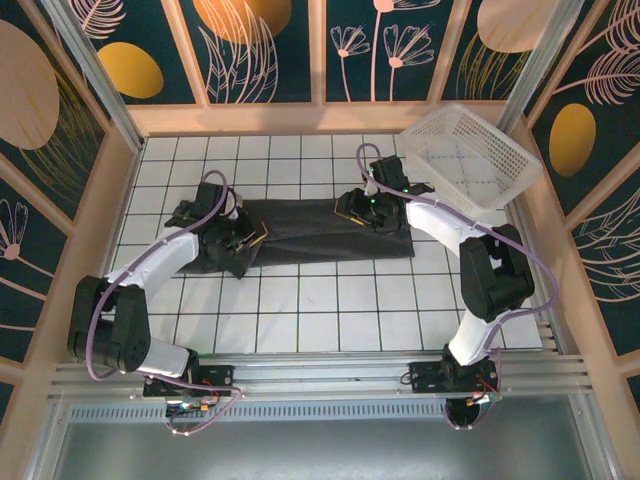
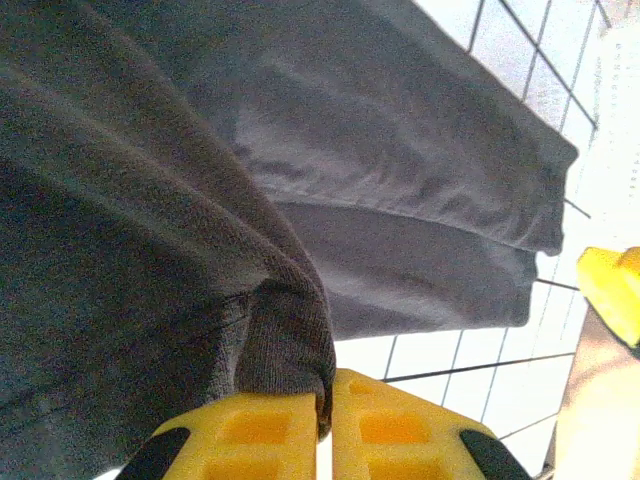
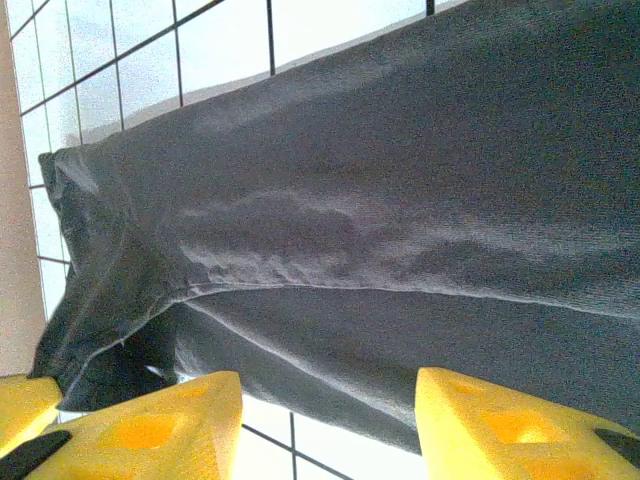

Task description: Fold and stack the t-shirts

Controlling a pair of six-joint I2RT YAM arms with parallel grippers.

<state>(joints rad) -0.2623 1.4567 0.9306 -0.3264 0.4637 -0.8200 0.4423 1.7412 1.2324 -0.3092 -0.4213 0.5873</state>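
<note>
- I see one pair of dark trousers lying as a long band across the middle of the white-tiled bench (image 1: pixel 300 310), running left to right between the two arms.
- Its left end is bunched and rumpled under the left arm; its right end lies flatter, with a straight near edge.
- The left fingers (image 2: pixel 255 440) are pressed together on a fold of the trousers (image 2: pixel 300 200). From the left wrist camera I can see a ridge of cloth pinched in the narrow slit between the two yellow pads.
- From above, the left fingers (image 1: pixel 250 240) sit over the bunched left part of the trousers.
- The right fingers (image 3: pixel 150 430) stand well apart, and bare tile shows through part of the gap between them.
- The trousers' doubled edge (image 3: pixel 380 250) hangs just ahead of the right fingers and dips a little way into the gap; I see nothing clamped there.
- From above, the right fingers (image 1: pixel 352 208) are at the trousers' far edge, right of its middle.
- A white lattice basket (image 1: pixel 470 150) sits at the far right corner, apart from the trousers.
</note>
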